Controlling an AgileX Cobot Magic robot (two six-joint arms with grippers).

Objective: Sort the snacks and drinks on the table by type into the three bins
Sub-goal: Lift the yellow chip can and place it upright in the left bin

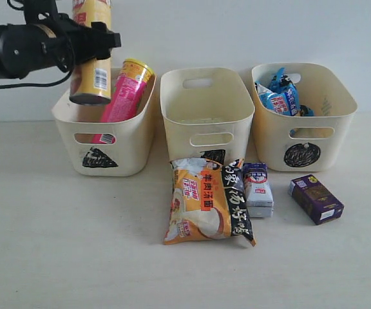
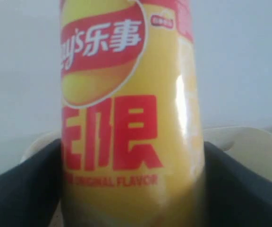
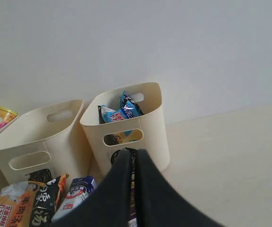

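Note:
My left gripper [image 1: 92, 42] is shut on the yellow chip can [image 1: 92, 77], holding it upright above the triangle bin [image 1: 127, 138]. The can [image 2: 126, 118] fills the left wrist view between the dark fingers [image 2: 22, 194]. A pink chip can [image 1: 126, 90] leans inside that bin. The circle bin [image 1: 340, 129] holds a blue noodle packet [image 1: 281, 96]. On the table [image 1: 57, 244] lie the orange-black noodle packet [image 1: 205, 206], a white-blue carton [image 1: 257, 187] and a purple carton [image 1: 315, 198]. My right gripper [image 3: 133, 153] is shut on nothing, held back in front of the cartons, and is outside the exterior view.
The middle bin [image 1: 179, 125] looks empty; the noodle packet partly covers its mark. All three bins stand in a row against the pale back wall. Bare table stretches in front of and to the left of the packet.

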